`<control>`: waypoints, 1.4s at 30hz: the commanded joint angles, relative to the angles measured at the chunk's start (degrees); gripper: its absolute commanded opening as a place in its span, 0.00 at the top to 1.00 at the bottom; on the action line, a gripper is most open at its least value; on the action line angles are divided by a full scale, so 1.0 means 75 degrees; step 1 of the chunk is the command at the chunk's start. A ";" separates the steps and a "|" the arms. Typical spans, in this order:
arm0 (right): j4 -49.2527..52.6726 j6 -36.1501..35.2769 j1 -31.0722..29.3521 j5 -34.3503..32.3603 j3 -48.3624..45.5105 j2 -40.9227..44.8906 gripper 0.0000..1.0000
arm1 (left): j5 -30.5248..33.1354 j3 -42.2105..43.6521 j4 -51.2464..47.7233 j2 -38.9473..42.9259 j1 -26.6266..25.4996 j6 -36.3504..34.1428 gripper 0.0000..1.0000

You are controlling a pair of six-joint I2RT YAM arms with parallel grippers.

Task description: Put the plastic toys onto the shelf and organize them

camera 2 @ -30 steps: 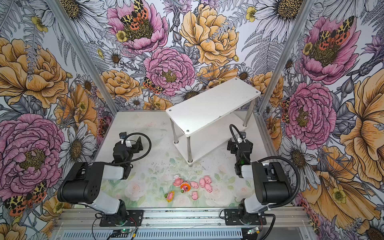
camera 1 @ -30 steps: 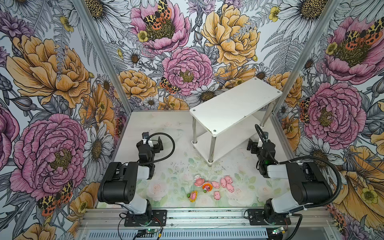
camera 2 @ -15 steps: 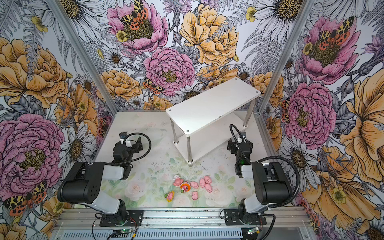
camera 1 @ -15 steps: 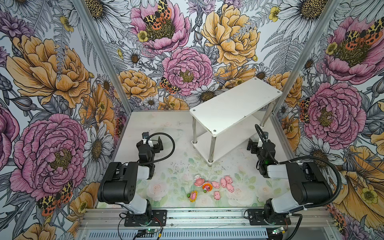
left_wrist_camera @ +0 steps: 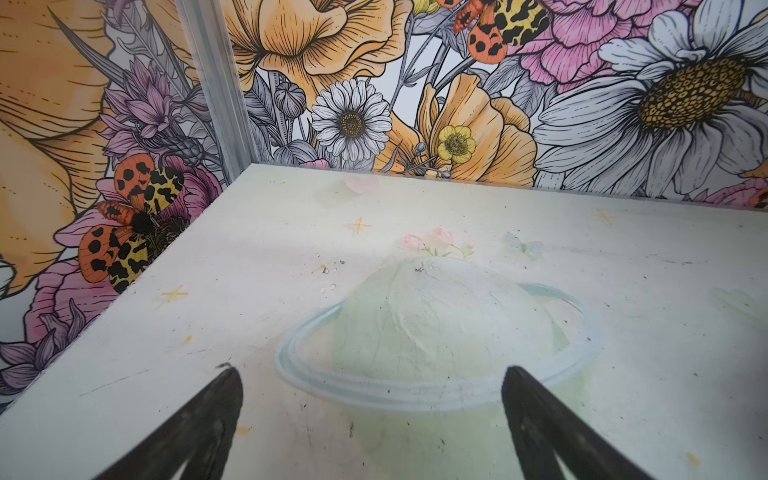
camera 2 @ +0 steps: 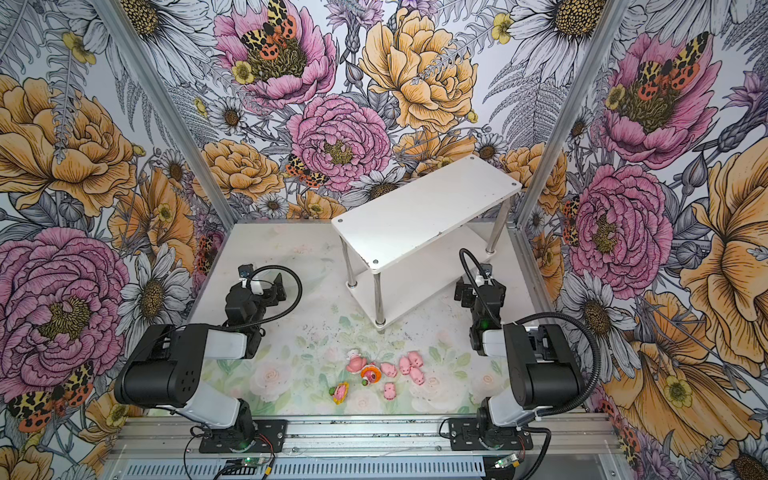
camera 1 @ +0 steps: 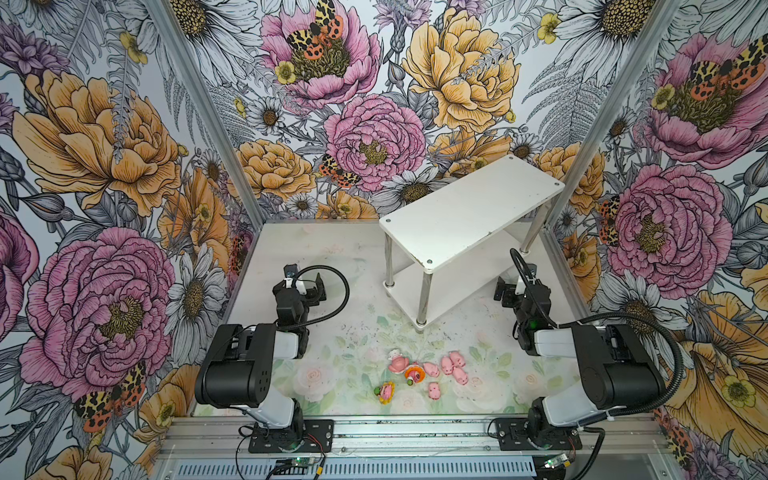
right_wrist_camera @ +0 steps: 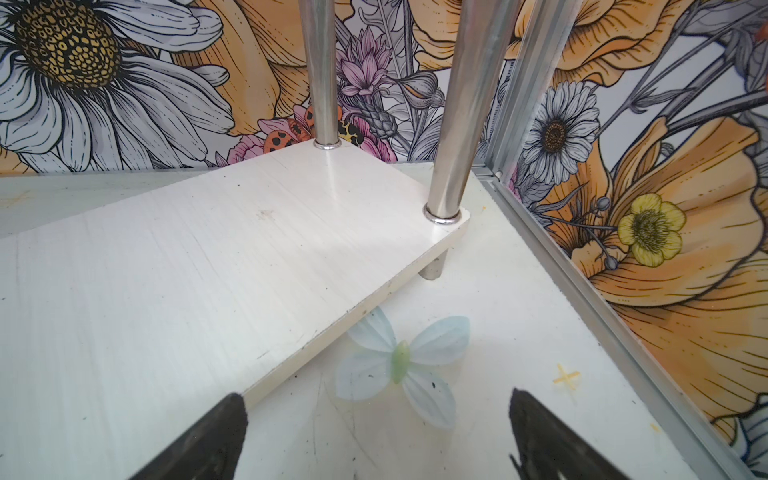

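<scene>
**Both grippers wide open, toys loose on the table**

The left gripper (camera 1: pixel 319 287) hangs low over the table (camera 1: pixel 332 257) at the left, jaws spread wide and holding nothing. In its wrist view the left gripper (left_wrist_camera: pixel 370 374) has only bare table between its tips.

The toys lie in a cluster near the table's front edge, between the two arm bases. The sunflower pig (camera 1: pixel 386 391) is leftmost and slightly apart. Next comes the hooded pig (camera 1: pixel 398 362), just beside the orange pig (camera 1: pixel 414 374), then five small pigs (camera 1: pixel 446 365) close together.

Behind them the shelf (camera 1: pixel 469 212) stands at the back right, set at an angle.

The right gripper (camera 1: pixel 503 289) sits just beside the shelf's lower tier (right_wrist_camera: pixel 187 270), jaws equally wide and empty. Whether it touches the tier, I cannot tell.
</scene>
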State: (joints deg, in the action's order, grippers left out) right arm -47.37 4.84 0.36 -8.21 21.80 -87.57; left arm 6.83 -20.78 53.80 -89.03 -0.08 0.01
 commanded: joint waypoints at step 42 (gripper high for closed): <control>0.7775 0.1618 -0.3305 -0.2179 0.1204 0.4973 0.12 | 0.5859 -0.2252 -0.7775 0.5065 -0.5101 0.3180 0.01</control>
State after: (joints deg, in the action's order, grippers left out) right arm 7.22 17.52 -22.20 -25.50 28.29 -50.63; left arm 55.61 -35.77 -2.26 -53.21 -34.24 27.46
